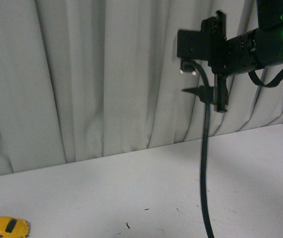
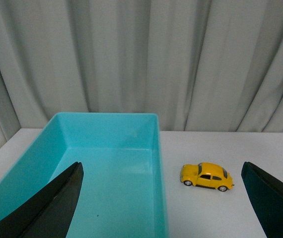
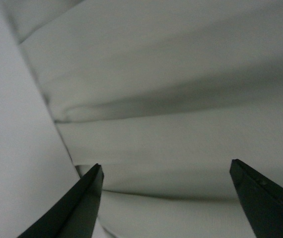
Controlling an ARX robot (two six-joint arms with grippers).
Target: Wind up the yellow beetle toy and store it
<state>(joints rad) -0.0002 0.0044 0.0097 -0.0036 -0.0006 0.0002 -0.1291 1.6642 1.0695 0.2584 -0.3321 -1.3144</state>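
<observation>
Beetle [image 2: 207, 177] sits on desk [image 1: 131, 188] at near left, just beside bin [image 2: 157, 144], broadside ahead of the wide-open, empty left fingers [image 2: 57, 203]; right fingers [image 3: 77, 208], also spread empty, are raised toward the curtain [image 3: 181, 74] at far right, so left is judged nearer.

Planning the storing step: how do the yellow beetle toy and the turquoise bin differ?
The yellow beetle toy is small, rounded, glossy yellow; the turquoise bin is far larger, boxy, open-topped. The toy stands on its wheels beside the bin, not inside; the bin's visible interior holds nothing. Both rest on the white table.
</observation>
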